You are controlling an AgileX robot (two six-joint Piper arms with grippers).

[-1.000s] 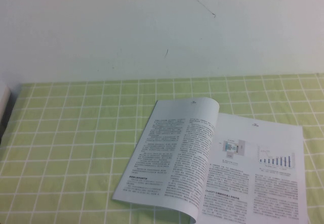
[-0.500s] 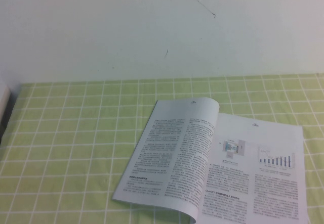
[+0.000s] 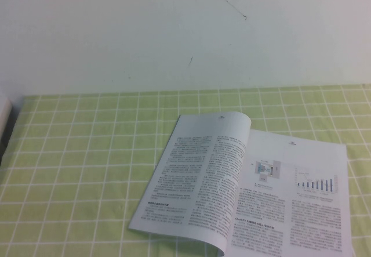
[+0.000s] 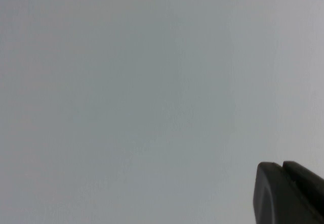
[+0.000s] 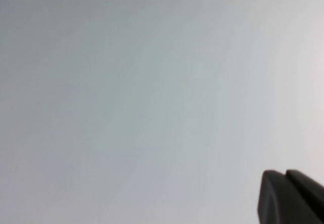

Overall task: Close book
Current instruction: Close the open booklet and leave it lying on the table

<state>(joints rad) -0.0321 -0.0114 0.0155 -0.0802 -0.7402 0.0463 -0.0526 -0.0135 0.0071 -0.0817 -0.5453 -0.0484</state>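
An open book with printed text and small charts lies on the green checked tablecloth at the front right in the high view. Its left page arches up near the spine; its right page lies flat. Neither arm appears in the high view. In the left wrist view the left gripper shows only as two dark fingertips pressed together before a blank pale wall. In the right wrist view the right gripper looks the same, tips together and holding nothing. Both grippers are away from the book.
A white wall with a few small dark marks rises behind the table. A white object sticks in at the table's far left edge. The book's near edge runs off the bottom of the high view.
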